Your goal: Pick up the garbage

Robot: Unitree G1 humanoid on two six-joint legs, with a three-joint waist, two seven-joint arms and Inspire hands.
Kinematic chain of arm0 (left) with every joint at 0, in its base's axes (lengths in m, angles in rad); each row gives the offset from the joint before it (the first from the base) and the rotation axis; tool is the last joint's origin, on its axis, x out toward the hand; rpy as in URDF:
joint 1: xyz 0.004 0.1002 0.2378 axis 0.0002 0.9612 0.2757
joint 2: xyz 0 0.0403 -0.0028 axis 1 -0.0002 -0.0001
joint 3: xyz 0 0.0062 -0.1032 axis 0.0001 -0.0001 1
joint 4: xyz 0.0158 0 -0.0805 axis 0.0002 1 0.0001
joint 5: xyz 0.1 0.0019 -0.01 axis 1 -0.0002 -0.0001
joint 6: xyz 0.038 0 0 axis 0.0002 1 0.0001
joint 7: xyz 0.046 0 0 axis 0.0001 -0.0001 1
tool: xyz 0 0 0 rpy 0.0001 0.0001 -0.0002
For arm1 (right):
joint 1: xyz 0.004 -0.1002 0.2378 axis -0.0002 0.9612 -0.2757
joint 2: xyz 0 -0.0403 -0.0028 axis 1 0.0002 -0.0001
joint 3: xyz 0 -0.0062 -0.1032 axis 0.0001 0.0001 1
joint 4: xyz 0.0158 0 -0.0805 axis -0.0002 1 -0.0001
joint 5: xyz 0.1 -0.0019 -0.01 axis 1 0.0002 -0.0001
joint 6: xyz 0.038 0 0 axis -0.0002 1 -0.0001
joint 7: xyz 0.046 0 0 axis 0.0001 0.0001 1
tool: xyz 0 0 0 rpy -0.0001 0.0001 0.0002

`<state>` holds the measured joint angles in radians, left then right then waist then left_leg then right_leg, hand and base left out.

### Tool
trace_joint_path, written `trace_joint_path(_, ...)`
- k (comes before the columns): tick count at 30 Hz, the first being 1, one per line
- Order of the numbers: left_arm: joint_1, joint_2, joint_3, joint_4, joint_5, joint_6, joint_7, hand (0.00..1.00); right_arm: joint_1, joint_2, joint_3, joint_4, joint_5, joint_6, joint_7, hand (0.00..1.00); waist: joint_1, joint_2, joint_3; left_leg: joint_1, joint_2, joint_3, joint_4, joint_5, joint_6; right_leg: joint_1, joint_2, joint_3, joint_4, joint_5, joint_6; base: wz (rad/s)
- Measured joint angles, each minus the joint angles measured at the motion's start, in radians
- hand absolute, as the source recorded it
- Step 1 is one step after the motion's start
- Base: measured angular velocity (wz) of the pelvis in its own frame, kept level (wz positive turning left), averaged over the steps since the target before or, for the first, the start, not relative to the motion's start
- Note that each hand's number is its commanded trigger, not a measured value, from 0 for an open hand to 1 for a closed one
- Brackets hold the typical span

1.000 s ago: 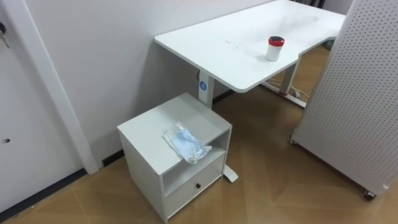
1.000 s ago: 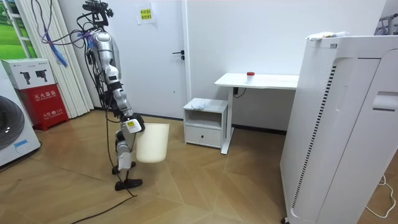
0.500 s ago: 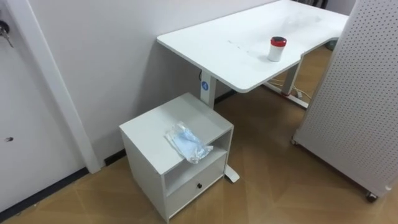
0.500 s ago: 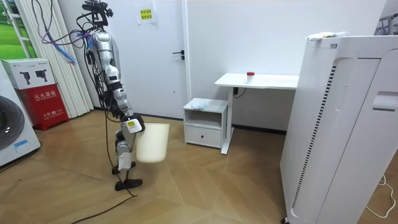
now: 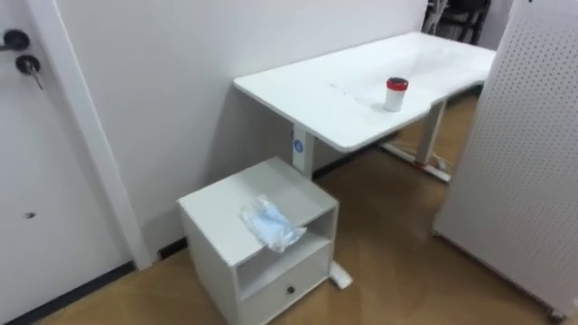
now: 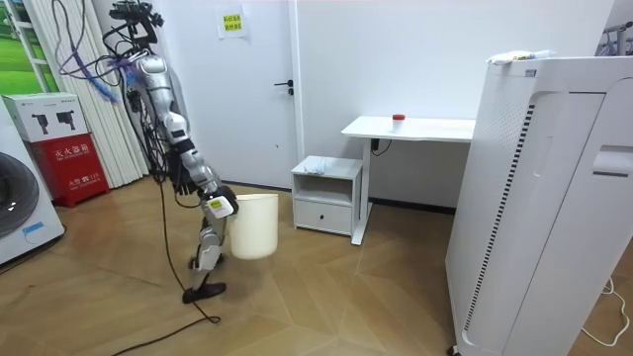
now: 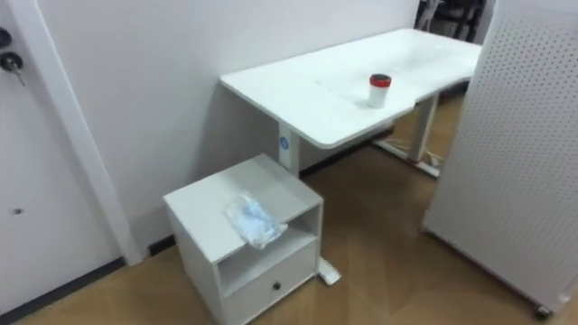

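The garbage (image 5: 271,223) is a crumpled pale blue and white wad on top of a low white cabinet (image 5: 217,212); it lies near the front edge, above the open shelf. In the room view the garbage (image 6: 315,165) shows on the same cabinet beside the desk. I stand a few steps to the room view's left of it, on the wooden floor. A white bin (image 6: 254,225) hangs off the floor in front of my legs, with my right hand (image 6: 220,206) at its rim.
A white desk (image 5: 325,86) with a red-lidded white can (image 5: 396,93) stands right of the cabinet. A perforated white panel (image 5: 533,153) closes off the right side. A door (image 5: 27,162) is at the left. Open wooden floor lies between me and the cabinet.
In the room view I have leaned away from the cabinet, and the bin has swung to the right and slightly up. The eye views shifted with my head; the garbage lies still.
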<state>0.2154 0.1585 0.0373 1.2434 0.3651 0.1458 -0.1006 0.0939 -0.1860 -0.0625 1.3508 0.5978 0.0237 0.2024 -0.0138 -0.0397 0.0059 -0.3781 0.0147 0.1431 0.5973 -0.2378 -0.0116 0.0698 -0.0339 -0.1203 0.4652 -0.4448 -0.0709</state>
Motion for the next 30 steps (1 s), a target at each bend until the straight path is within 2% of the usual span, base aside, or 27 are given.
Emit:
trace_joint_path(1,0.002,0.0,0.0,0.0,0.001,0.001,0.0,0.0,-0.001,-0.002,0.004,-0.001,0.0,0.0,-0.002,1.0,0.009,0.001,0.0001,-0.015,-0.009,-0.001,-0.081,0.029,-0.007,0.0,-0.001,0.013,0.0,-0.005,0.001,-0.48)
trace_joint_path(2,0.009,0.001,0.002,-0.003,0.0,0.002,0.0,0.0,0.0,-0.007,0.012,-0.002,-0.005,0.001,-0.004,1.0,0.031,0.007,-0.0005,-0.032,-0.01,-0.005,-0.233,0.08,-0.016,0.006,-0.001,0.038,-0.007,-0.014,0.003,-0.66)
trace_joint_path(3,0.021,0.002,0.004,-0.005,0.0,0.001,0.0,0.0,0.004,-0.01,0.021,-0.01,-0.021,0.007,-0.008,1.0,0.035,0.011,0.0002,-0.035,-0.002,-0.012,-0.344,0.117,-0.016,0.034,-0.001,0.043,-0.028,-0.024,0.004,-0.66)
trace_joint_path(4,0.026,0.002,0.01,-0.005,0.0,0.0,0.0,0.0,0.01,-0.011,0.024,-0.022,-0.029,0.013,-0.011,1.0,0.036,0.011,0.0004,-0.035,0.001,-0.012,-0.378,0.139,-0.013,0.051,-0.002,0.051,-0.037,-0.033,0.008,-0.55)
trace_joint_path(5,0.034,0.003,0.022,-0.005,0.0,-0.002,0.0,0.0,0.019,-0.01,0.037,-0.035,-0.053,0.021,-0.019,1.0,0.04,0.004,0.0002,-0.032,-0.005,-0.01,-0.378,0.231,-0.001,0.085,-0.014,0.076,-0.058,-0.048,0.027,-0.55)
trace_joint_path(6,0.033,-0.001,0.028,-0.006,-0.001,-0.015,0.001,0.0,0.025,-0.009,0.041,-0.037,-0.059,0.022,-0.033,1.0,0.045,-0.009,-0.0047,-0.034,-0.023,-0.009,-0.342,0.301,0.018,0.113,-0.035,0.095,-0.086,-0.059,0.048,-0.59)
trace_joint_path(7,0.032,-0.002,0.029,-0.007,-0.002,-0.026,0.002,0.0,0.024,-0.008,0.041,-0.037,-0.061,0.022,-0.042,1.0,0.046,-0.008,-0.0088,-0.038,-0.034,-0.008,-0.314,0.314,0.032,0.125,-0.042,0.101,-0.095,-0.063,0.059,-0.62)
trace_joint_path(8,0.027,-0.002,0.028,-0.006,-0.006,-0.046,0.004,0.0,0.023,-0.009,0.042,-0.04,-0.065,0.02,-0.047,1.0,0.048,-0.023,-0.0077,-0.053,-0.051,-0.009,-0.241,0.321,0.064,0.146,-0.066,0.101,-0.117,-0.065,0.088,-0.5)
trace_joint_path(9,0.011,-0.002,0.028,-0.006,-0.009,-0.06,0.007,0.0,0.024,-0.008,0.041,-0.047,-0.068,0.015,-0.046,1.0,0.046,-0.02,-0.0057,-0.084,-0.06,-0.008,-0.146,0.275,0.078,0.17,-0.076,0.08,-0.145,-0.046,0.116,-0.39)
trace_joint_path(10,0.0,-0.003,0.026,-0.006,-0.014,-0.066,0.009,0.0,0.025,-0.008,0.042,-0.051,-0.072,0.01,-0.047,1.0,0.042,-0.017,-0.0059,-0.096,-0.058,-0.007,-0.105,0.243,0.08,0.178,-0.078,0.08,-0.152,-0.033,0.125,-0.16)
trace_joint_path(11,-0.028,0.001,0.026,-0.008,-0.034,-0.082,0.011,0.0,0.025,-0.008,0.041,-0.055,-0.078,0.005,-0.047,1.0,0.041,-0.015,-0.0055,-0.112,-0.06,0.002,-0.046,0.189,0.087,0.189,-0.089,0.087,-0.152,-0.022,0.135,0.0)
trace_joint_path(13,-0.08,0.006,0.017,-0.007,-0.061,-0.095,0.019,0.0,0.022,-0.008,0.042,-0.056,-0.099,0.003,-0.056,1.0,0.04,-0.023,-0.0002,-0.116,-0.069,0.026,0.038,0.101,0.107,0.193,-0.122,0.093,-0.084,-0.017,0.142,0.0)
trace_joint_path(14,-0.092,0.006,0.017,-0.008,-0.063,-0.096,0.024,0.0,0.021,-0.008,0.042,-0.059,-0.102,0.0,-0.059,1.0,0.039,-0.023,-0.0004,-0.114,-0.072,0.031,0.049,0.082,0.112,0.184,-0.129,0.089,-0.045,-0.015,0.147,0.0)
trace_joint_path(15,-0.109,0.01,0.016,-0.007,-0.08,-0.102,0.033,0.0,0.014,-0.009,0.041,-0.065,-0.102,-0.002,-0.06,1.0,0.039,-0.027,-0.0008,-0.102,-0.082,0.045,0.064,0.051,0.123,0.158,-0.151,0.082,0.046,-0.004,0.161,0.0)
trace_joint_path(16,-0.114,0.011,0.016,-0.008,-0.082,-0.104,0.039,0.0,0.01,-0.01,0.041,-0.068,-0.102,-0.002,-0.06,1.0,0.039,-0.027,-0.0012,-0.094,-0.087,0.052,0.067,0.039,0.129,0.142,-0.162,0.079,0.093,0.01,0.159,0.05)
trace_joint_path(17,-0.129,0.011,0.016,-0.012,-0.088,-0.109,0.058,0.0,0.004,-0.011,0.041,-0.07,-0.103,-0.002,-0.06,1.0,0.033,-0.027,-0.0019,-0.075,-0.102,0.052,0.064,0.022,0.139,0.109,-0.178,0.063,0.184,0.056,0.162,0.11)
trace_joint_path(18,-0.145,0.013,0.017,-0.012,-0.088,-0.11,0.081,0.0,0.001,-0.011,0.042,-0.08,-0.106,-0.004,-0.057,1.0,0.034,-0.027,-0.0016,-0.053,-0.11,0.052,0.048,0.012,0.149,0.065,-0.192,0.057,0.285,0.132,0.158,0.15)
trace_joint_path(19,-0.152,0.013,0.017,-0.012,-0.088,-0.112,0.095,0.0,-0.003,-0.01,0.042,-0.083,-0.106,-0.006,-0.055,1.0,0.034,-0.027,-0.0015,-0.039,-0.113,0.052,0.039,0.008,0.152,0.044,-0.197,0.051,0.326,0.18,0.156,0.16)
trace_joint_path(20,-0.169,0.015,0.016,-0.018,-0.089,-0.115,0.12,0.0,-0.008,-0.009,0.042,-0.085,-0.106,-0.014,-0.049,1.0,0.032,-0.026,-0.0016,-0.009,-0.115,0.052,0.015,0.001,0.16,0.014,-0.207,0.033,0.392,0.283,0.15,0.09)
trace_joint_path(21,-0.176,0.016,0.016,-0.033,-0.089,-0.119,0.142,0.0,-0.015,-0.009,0.047,-0.085,-0.111,-0.024,-0.045,1.0,0.042,-0.026,-0.002,0.018,-0.115,0.045,-0.011,-0.003,0.166,-0.023,-0.208,0.036,0.444,0.371,0.152,0.0)
trace_joint_path(22,-0.18,0.017,0.016,-0.044,-0.088,-0.123,0.155,0.0,-0.024,-0.009,0.056,-0.086,-0.115,-0.028,-0.045,1.0,0.044,-0.022,-0.0042,0.028,-0.114,0.042,-0.024,-0.004,0.167,-0.052,-0.209,0.035,0.471,0.367,0.154,-0.06)
trace_joint_path(24,-0.208,0.022,0.0,-0.083,-0.101,-0.149,0.203,0.0,-0.062,-0.009,0.09,-0.095,-0.109,-0.053,-0.037,1.0,0.04,-0.024,0.0079,0.041,-0.093,0.031,-0.045,-0.006,0.169,-0.196,-0.185,0.02,0.559,0.245,0.144,-0.03)
trace_joint_path(25,-0.219,0.022,-0.006,-0.087,-0.1,-0.159,0.212,0.0,-0.069,-0.009,0.102,-0.101,-0.109,-0.058,-0.038,1.0,0.039,-0.019,0.0096,0.042,-0.086,0.025,-0.049,-0.007,0.168,-0.23,-0.176,0.006,0.555,0.215,0.142,0.07)
trace_joint_path(26,-0.244,0.017,-0.01,-0.098,-0.1,-0.175,0.221,0.0,-0.079,-0.01,0.113,-0.105,-0.109,-0.067,-0.039,1.0,0.034,-0.005,0.0149,0.042,-0.071,0.011,-0.052,-0.008,0.166,-0.279,-0.159,-0.019,0.519,0.174,0.142,0.07)
trace_joint_path(27,-0.261,0.015,-0.013,-0.122,-0.098,-0.192,0.228,0.0,-0.088,-0.009,0.12,-0.107,-0.111,-0.078,-0.037,1.0,0.032,-0.002,0.0168,0.046,-0.06,0.006,-0.06,-0.006,0.163,-0.323,-0.151,-0.042,0.447,0.147,0.141,0.05)
trace_joint_path(29,-0.272,0.011,-0.034,-0.185,-0.098,-0.204,0.249,0.0,-0.114,-0.009,0.132,-0.092,-0.109,-0.092,-0.036,1.0,0.015,-0.005,0.0155,0.051,-0.058,0.003,-0.069,-0.005,0.161,-0.356,-0.151,-0.059,0.283,0.135,0.139,0.04)
trace_joint_path(30,-0.291,0.003,-0.061,-0.2,-0.097,-0.223,0.272,0.0,-0.126,-0.008,0.15,-0.076,-0.108,-0.103,-0.037,1.0,0.006,-0.002,0.0176,0.057,-0.059,-0.003,-0.075,-0.007,0.159,-0.354,-0.15,-0.072,0.151,0.145,0.134,0.15)
